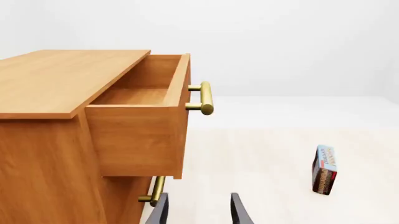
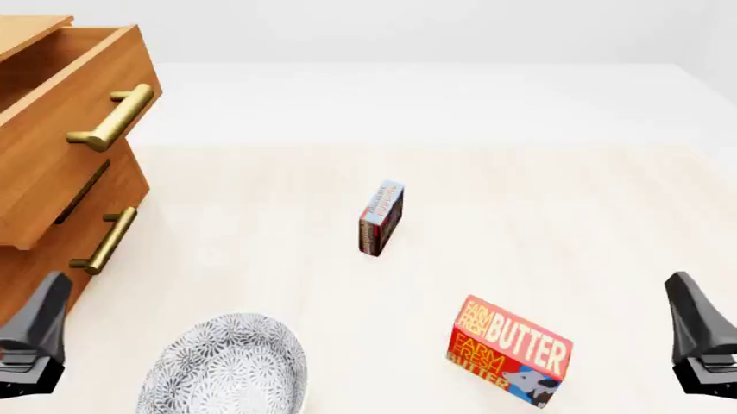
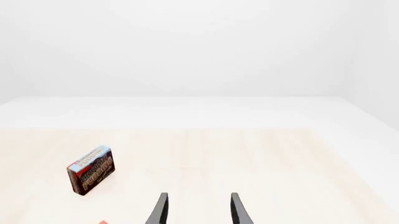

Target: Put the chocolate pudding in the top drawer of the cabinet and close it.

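Note:
The chocolate pudding (image 2: 381,217) is a small thin box standing upright on edge near the table's middle; it also shows as the pudding box (image 1: 324,170) and the same box (image 3: 91,170) in the wrist views. At far left stands the wooden cabinet (image 2: 34,250), with the top drawer (image 2: 64,129) pulled out and its inside (image 1: 134,95) bare. My left gripper (image 1: 198,210) hangs open near the front left corner, by the lower handle (image 1: 154,190). The right gripper (image 3: 198,210) stays open at the front right, holding nothing. Both are well short of the pudding.
A red-orange butter box (image 2: 510,352) lies at the front, right of centre. A patterned grey bowl (image 2: 224,366) sits at the front left near the left gripper. Brass bar handles (image 2: 116,116) stick out from both drawers.

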